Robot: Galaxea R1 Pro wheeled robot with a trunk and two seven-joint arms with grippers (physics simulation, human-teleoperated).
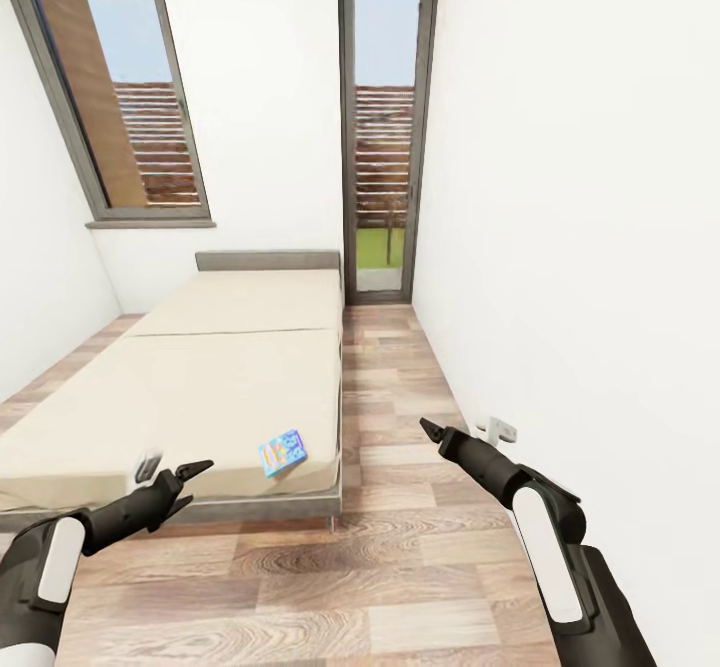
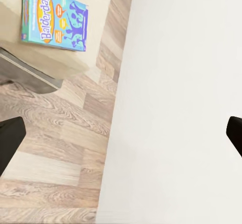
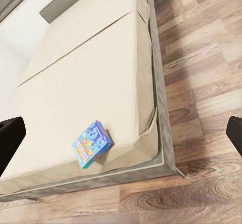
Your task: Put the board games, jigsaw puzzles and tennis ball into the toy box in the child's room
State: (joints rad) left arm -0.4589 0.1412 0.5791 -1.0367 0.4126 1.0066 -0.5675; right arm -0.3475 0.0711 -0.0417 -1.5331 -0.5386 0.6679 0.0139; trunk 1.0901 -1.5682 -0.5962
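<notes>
Game (image 1: pixel 283 452): blue box, flat on bed (image 1: pixel 200 387), near foot-end corner by floor (image 1: pixel 400 567).
L gripper (image 1: pixel 183 485): fingers spread, empty, over bed's foot edge.
R gripper (image 1: pixel 432 431): spread wide, empty, above floor near wall.

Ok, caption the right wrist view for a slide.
Small blue cartoon-printed board game box lying flat near the foot corner of the cream mattress on the dark grey-framed bed, beside wood-plank floor.

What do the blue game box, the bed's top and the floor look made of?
Board game: printed cardboard, seemingly glossy, with sharp edges and cartoon art. Bed: matte cream fabric mattress, soft sagging corner, on a grey frame. Floor: wood-look planks with visible grain; real or laminate unclear.
</notes>
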